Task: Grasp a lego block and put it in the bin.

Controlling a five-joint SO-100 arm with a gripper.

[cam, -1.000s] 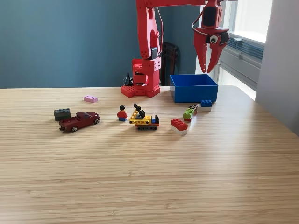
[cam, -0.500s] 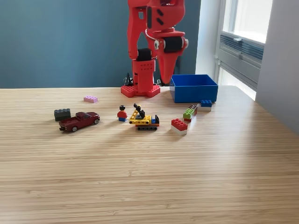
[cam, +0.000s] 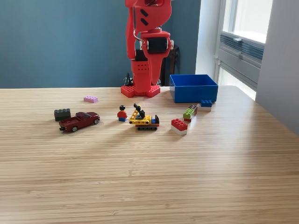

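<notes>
Bricks lie loose on the surface: we see the red lego block (cam: 179, 125) at five o'clock from our jaws (cam: 150, 83), its long axis slanting, the blue bin (cam: 193, 87) at three o'clock. Jaws point down, tucked near the base; their opening we cannot tell.

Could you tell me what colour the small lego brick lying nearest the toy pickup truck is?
The brick is dark grey, seen in the exterior view.
</notes>
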